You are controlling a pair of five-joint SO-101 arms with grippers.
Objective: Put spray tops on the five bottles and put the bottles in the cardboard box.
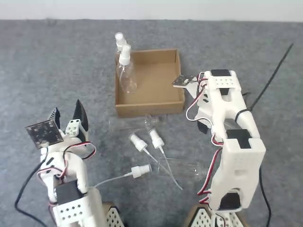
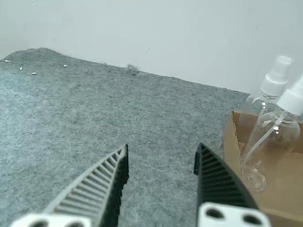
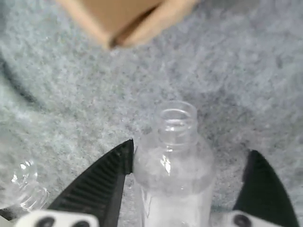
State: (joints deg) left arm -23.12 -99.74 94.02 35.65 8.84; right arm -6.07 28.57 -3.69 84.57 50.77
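The left gripper [image 1: 67,112] hangs over the carpet [image 1: 57,61] at the near left, its jaws spread and holding nothing. The right gripper [image 3: 189,153] is released too. Its jaws stand wide around an uncapped bottle [image 3: 173,156] just near of the cardboard box [image 1: 149,109]; one finger [image 3: 102,184] touches the bottle's shoulder and the other stands apart. Two capped bottles [image 1: 127,71] stand at the box's far left corner. Three loose spray tops [image 1: 138,142] lie in the near middle.
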